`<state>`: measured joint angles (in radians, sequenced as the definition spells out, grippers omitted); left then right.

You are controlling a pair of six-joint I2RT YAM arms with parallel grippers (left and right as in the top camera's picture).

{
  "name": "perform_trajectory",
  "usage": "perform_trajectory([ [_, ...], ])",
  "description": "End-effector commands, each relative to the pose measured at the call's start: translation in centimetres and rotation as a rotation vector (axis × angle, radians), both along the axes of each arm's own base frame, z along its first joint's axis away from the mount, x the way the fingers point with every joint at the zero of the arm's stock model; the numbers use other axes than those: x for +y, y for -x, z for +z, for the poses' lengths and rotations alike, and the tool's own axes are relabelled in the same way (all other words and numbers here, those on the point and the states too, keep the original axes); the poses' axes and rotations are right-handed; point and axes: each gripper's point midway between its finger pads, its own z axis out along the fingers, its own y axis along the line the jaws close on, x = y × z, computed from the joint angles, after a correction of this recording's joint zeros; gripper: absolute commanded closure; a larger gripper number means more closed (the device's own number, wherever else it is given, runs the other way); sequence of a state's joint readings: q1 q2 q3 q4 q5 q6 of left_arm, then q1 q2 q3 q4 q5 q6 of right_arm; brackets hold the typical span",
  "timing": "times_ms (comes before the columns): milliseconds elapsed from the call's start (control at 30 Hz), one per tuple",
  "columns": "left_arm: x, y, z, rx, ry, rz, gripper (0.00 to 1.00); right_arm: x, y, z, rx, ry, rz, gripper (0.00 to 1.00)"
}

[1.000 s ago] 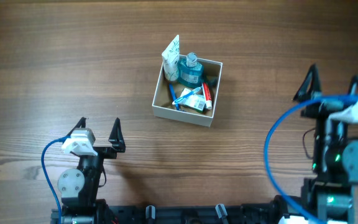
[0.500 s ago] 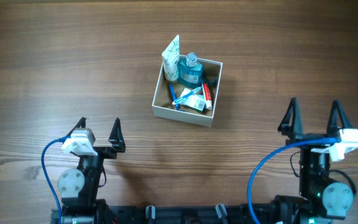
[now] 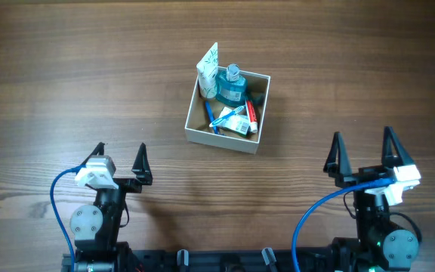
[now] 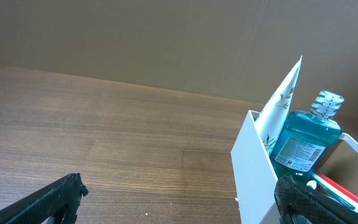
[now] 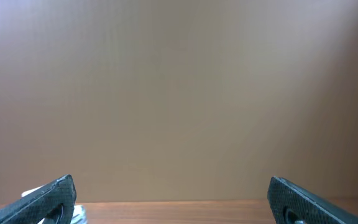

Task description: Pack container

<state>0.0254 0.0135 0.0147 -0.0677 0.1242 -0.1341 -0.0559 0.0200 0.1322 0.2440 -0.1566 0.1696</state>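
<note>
Packing looks finished. The container [image 3: 219, 139] sits ahead of and between both sets of jaws, holding a mouthwash bottle [image 3: 232, 85], a white tube [image 3: 208, 66] and smaller toiletries. Nothing loose shows on the bench [image 3: 66, 68]. The left gripper [image 3: 120, 151] and right gripper [image 3: 362, 147] have their jaws spread and empty.

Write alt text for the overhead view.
A square white container holding a blue bottle, a white tube and other toiletries sits on a wooden table. The left gripper and right gripper are open and empty near the bottom edge.

Both arms [image 3: 110, 202] are black, with pointed black fingers [image 3: 140, 162], white wrist blocks [image 3: 97, 173] and looping blue cables [image 3: 53, 198].
</note>
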Motion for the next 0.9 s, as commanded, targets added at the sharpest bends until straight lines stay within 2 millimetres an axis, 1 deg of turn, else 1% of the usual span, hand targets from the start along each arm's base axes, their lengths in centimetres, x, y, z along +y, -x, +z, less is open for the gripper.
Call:
perform_trajectory([
  [0, 0.1, 0.0, -0.2, -0.002, 0.009, 0.004, 0.0, 0.3, -0.2, -1.0, 0.008, 0.008, 0.008, 0.0],
  [167, 0.1, 0.0, -0.2, -0.002, 0.009, 0.004, 0.0, 0.1, -0.6, -2.2, 0.009, 0.001, -0.006, 0.0],
  [267, 0.1, 0.0, -0.2, -0.002, 0.009, 0.004, 0.0, 0.0, -0.9, -3.3, 0.007, 0.001, -0.009, 0.0],
  [433, 0.1, 0.0, -0.2, -0.003, 0.009, 0.004, 0.0, -0.1, -1.1, -3.8, 0.029, -0.002, -0.013, 0.0],
  [733, 0.1, 0.0, -0.2, -0.002, 0.009, 0.004, 0.0, -0.1, -2.1, -8.1, 0.21, -0.006, -0.013, 0.0],
  [867, 0.1, 0.0, -0.2, -0.002, 0.009, 0.004, 0.0, -0.1, -2.3, -9.3, 0.262, -0.008, -0.013, 0.0],
])
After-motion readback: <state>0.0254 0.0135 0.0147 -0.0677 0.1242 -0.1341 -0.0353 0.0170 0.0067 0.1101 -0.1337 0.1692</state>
